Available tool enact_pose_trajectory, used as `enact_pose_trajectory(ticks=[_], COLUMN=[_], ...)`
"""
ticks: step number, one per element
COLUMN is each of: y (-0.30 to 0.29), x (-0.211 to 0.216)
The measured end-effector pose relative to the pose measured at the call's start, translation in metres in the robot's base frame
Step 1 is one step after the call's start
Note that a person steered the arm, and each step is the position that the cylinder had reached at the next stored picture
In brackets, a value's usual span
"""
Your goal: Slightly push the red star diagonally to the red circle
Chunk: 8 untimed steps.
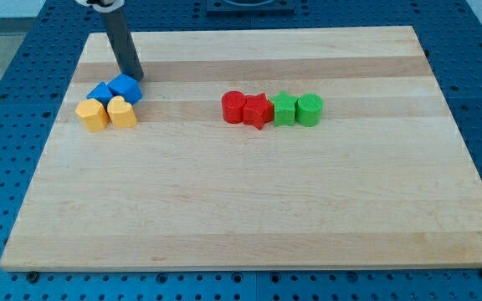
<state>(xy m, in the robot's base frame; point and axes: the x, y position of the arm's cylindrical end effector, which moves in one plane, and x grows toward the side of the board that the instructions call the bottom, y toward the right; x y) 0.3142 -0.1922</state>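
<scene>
Red star (258, 110) sits mid tabletop (249, 209), touching red circle (233, 107) on view's left & green blocks (297, 109) right; my tip (135, 77), no claw, far left by blue blocks (116, 89).

env: prob. robotics lab | wooden board (249, 217) on blue perforated bench (23, 75)
</scene>
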Motion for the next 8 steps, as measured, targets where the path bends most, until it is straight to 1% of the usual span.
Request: enact_pose_trajectory(ticks=[1, 3, 4, 6, 7, 8], y=[0.006, 0.006, 0.023, 0.097, 0.099, 0.099], x=[0.013, 0.022, 0.022, 0.022, 0.053, 0.100])
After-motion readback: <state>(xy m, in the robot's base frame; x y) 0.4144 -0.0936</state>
